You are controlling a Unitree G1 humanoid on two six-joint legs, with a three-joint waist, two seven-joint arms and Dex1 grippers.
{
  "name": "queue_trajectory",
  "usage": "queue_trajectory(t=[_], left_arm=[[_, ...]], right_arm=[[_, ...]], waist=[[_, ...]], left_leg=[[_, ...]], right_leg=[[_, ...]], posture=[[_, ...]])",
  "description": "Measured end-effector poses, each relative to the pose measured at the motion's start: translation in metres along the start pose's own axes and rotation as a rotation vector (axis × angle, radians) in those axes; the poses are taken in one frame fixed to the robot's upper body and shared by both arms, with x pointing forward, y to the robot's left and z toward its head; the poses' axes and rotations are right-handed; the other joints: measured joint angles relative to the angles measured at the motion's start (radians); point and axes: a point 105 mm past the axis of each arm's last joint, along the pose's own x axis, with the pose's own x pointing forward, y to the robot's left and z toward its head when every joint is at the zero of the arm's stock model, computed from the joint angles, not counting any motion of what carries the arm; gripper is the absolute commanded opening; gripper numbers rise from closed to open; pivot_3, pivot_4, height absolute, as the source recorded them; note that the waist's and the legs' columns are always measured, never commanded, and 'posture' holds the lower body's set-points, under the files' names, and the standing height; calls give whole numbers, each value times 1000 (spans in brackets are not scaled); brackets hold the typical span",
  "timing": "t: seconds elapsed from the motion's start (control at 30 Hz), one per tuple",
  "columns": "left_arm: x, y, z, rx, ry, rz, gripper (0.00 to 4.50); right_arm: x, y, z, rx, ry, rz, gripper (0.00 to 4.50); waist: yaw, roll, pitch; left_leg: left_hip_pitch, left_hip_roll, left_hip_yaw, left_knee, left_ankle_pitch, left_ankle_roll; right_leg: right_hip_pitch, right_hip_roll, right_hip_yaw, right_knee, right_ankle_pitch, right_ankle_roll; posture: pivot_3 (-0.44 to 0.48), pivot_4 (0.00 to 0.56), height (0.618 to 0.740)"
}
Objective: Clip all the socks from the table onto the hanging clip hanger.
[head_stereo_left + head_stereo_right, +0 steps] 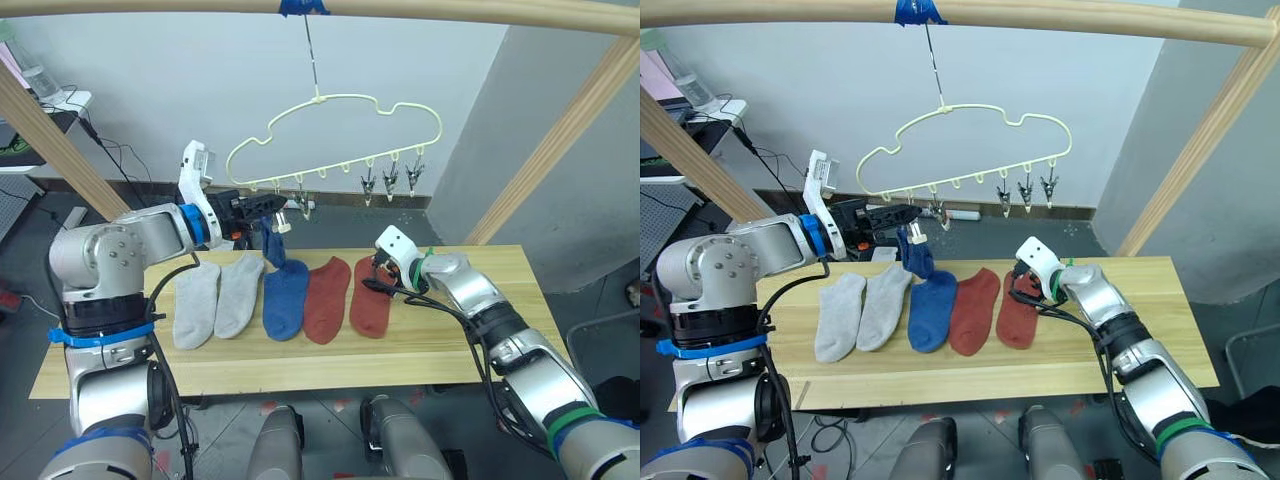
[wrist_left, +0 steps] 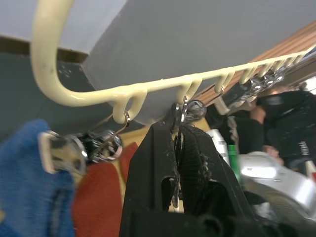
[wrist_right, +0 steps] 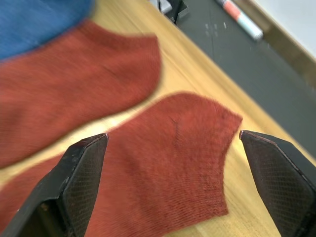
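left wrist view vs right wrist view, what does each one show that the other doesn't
Only the left wrist view shows the clip hanger, its metal clips, the left gripper shut on one clip, and a blue sock hanging from the neighbouring clip.

Only the right wrist view shows the right gripper, jaws open over a rust red sock, and the table.

Both show some blue and rust red sock fabric.

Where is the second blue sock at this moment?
The blue sock hangs from a clip at the clip hanger's left end, beside the left gripper.
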Motion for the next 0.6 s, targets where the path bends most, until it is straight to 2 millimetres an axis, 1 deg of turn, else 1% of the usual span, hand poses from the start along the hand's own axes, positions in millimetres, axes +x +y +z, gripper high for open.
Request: queue_trajectory(t=[0.13, 0.27, 0.37, 0.47, 0.5, 0.6], left_arm=[[-4, -3, 0, 9, 16, -10, 87], [-3, -4, -1, -3, 17, -16, 87], [1, -7, -3, -34, 17, -30, 87], [0, -6, -3, -50, 19, -21, 87], [-1, -6, -3, -54, 21, -17, 87], [-2, -6, -3, -63, 20, -19, 87]], right_arm=[[6, -7, -14, -14, 60, -17, 4500], [11, -5, -22, 2, 86, -9, 4500], [14, -2, -21, 24, 83, 9, 3887], [16, 2, -19, -7, 69, 27, 2810], [16, 2, -18, -17, 63, 30, 2526], [16, 4, -18, -39, 56, 35, 1362]], waist=[[-1, 0, 0], [-1, 0, 0], [-1, 0, 0], [-2, 0, 0], [-2, 0, 0], [-2, 0, 0]], left_leg=[[0, 0, 1, -1, 0, 0], [1, 0, 2, -1, 0, 0], [3, 0, 2, -1, 0, 0], [4, 0, 4, -1, 0, 0], [4, 0, 4, -1, 0, 0], [4, 0, 4, -1, 0, 0]], right_leg=[[-1, 0, 1, 0, 0, 0], [-1, 0, 2, 1, 0, 0], [1, 0, 2, 1, 0, 0], [1, 0, 3, 1, 0, 0], [1, 0, 3, 1, 0, 0], [1, 0, 4, 1, 0, 0]], posture=[[0, 238, 740], [5, 241, 740], [7, 242, 740], [7, 242, 740], [7, 241, 740], [11, 242, 740]])
